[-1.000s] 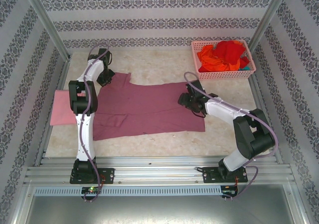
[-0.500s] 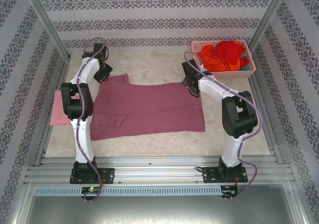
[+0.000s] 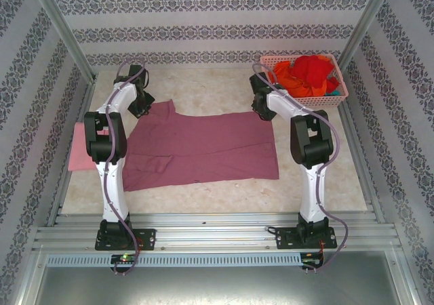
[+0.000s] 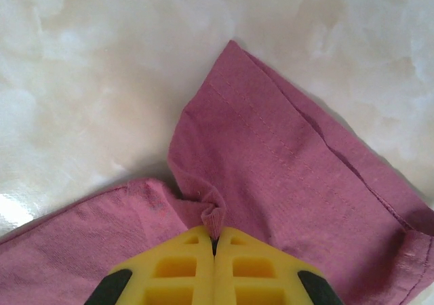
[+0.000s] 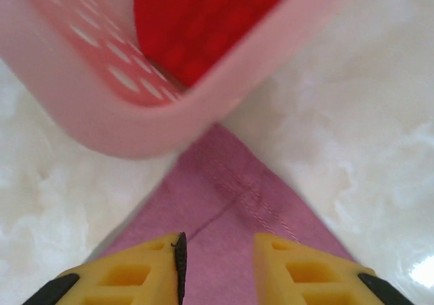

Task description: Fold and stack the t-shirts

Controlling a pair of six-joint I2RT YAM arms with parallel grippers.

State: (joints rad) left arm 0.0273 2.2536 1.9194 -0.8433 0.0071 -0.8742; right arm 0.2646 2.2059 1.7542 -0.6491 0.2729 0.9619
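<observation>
A dusty maroon t-shirt (image 3: 203, 149) lies spread flat across the table's middle. At its far left, by the sleeve, my left gripper (image 3: 140, 104) is shut on a small pinched fold of the maroon cloth (image 4: 214, 217), yellow fingers (image 4: 176, 271) pressed together. My right gripper (image 3: 263, 108) hovers low over the shirt's far right hemmed corner (image 5: 237, 190), open, with the cloth lying flat between its fingers (image 5: 298, 264). A folded light pink t-shirt (image 3: 80, 149) rests at the left edge. Red and orange t-shirts (image 3: 308, 74) are heaped in the basket.
The pink lattice basket (image 3: 319, 102) stands at the back right, its wall (image 5: 102, 115) just beyond my right fingertips. Metal frame posts and patterned walls enclose the table. Bare marble-look tabletop (image 3: 203, 91) lies behind the shirt and in front of it.
The right arm swung from the shirt's right side back to its far right corner beside the basket, its jaws narrowing. The left arm rose a little, still pinching the cloth.
</observation>
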